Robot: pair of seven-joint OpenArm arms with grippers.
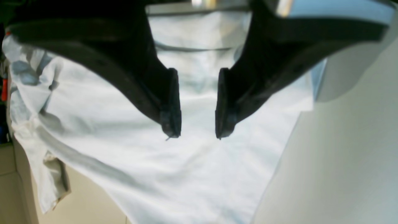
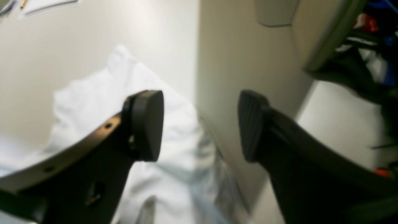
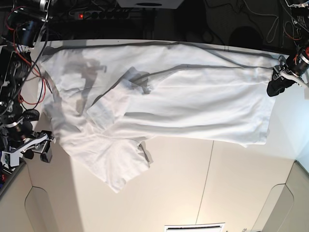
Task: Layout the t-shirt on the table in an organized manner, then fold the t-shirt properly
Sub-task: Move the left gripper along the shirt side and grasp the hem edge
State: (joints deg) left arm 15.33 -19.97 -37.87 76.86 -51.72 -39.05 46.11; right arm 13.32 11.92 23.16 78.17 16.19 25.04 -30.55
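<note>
While both grippers, left gripper [image 1: 197,104] and right gripper [image 2: 200,126], hang with jaws parted and empty, smooth the bunched sleeve side of the t-shirt [image 3: 193,96] flat on the tabletop [image 3: 193,193] before folding.

My left gripper [image 1: 198,104] with its upper body cut off by the wrist view's top edge, t-shirt [image 1: 174,174] soft with blur and running off the bottom edge, my right gripper [image 2: 200,124] blurred, its fingers cropped at the bottom edge, cluttered items [image 2: 370,37] beyond the table too smeared to identify

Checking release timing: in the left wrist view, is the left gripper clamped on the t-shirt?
No. The left gripper has its jaws apart with a clear gap between the pads, and the t-shirt lies beyond them, not pinched.
</note>
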